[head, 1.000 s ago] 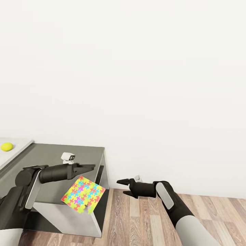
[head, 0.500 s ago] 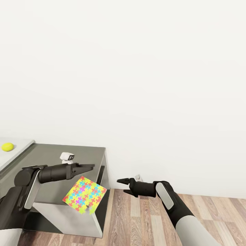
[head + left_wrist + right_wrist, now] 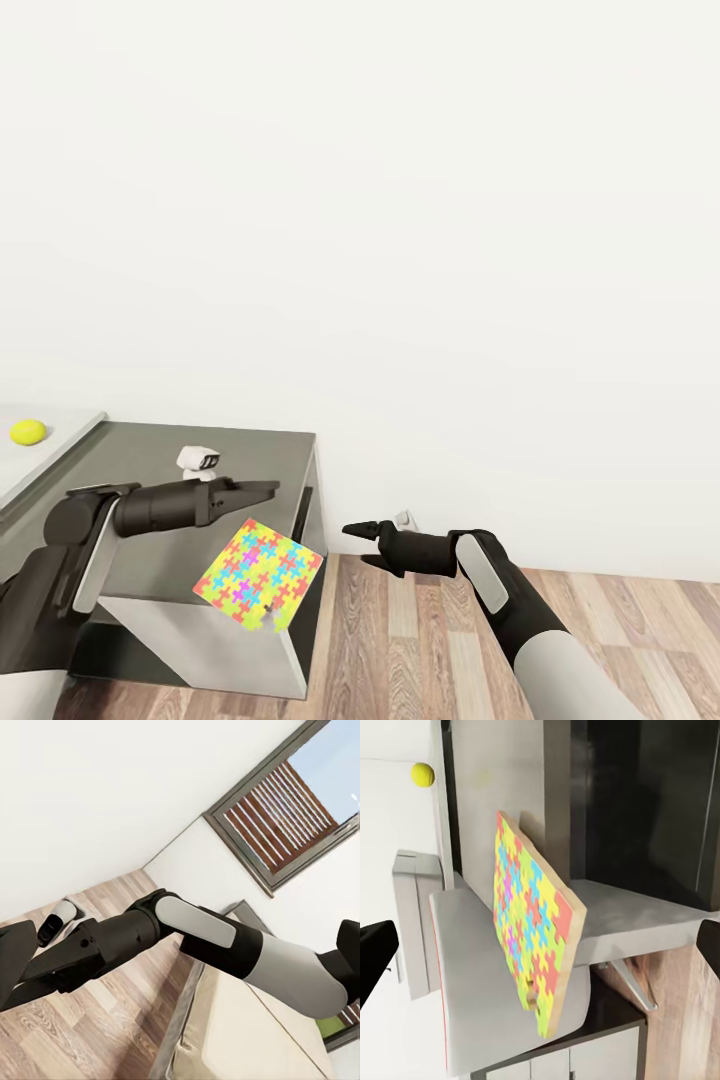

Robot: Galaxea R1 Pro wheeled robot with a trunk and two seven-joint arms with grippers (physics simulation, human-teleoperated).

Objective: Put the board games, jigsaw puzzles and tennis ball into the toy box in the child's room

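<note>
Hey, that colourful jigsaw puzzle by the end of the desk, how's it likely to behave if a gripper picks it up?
The jigsaw puzzle is probably stiff: the right wrist view shows a flat, unbent slab with a thick wood-coloured edge. It looks thin for its width, so likely light. Held at one edge it may swing or pivot; here it sits tilted under the left gripper, though contact is unclear.

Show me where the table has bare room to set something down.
The white tabletop around the tennis ball is bare. The jigsaw puzzle hangs tilted off the table's grey end, below the left hand. The wood floor is open.
</note>
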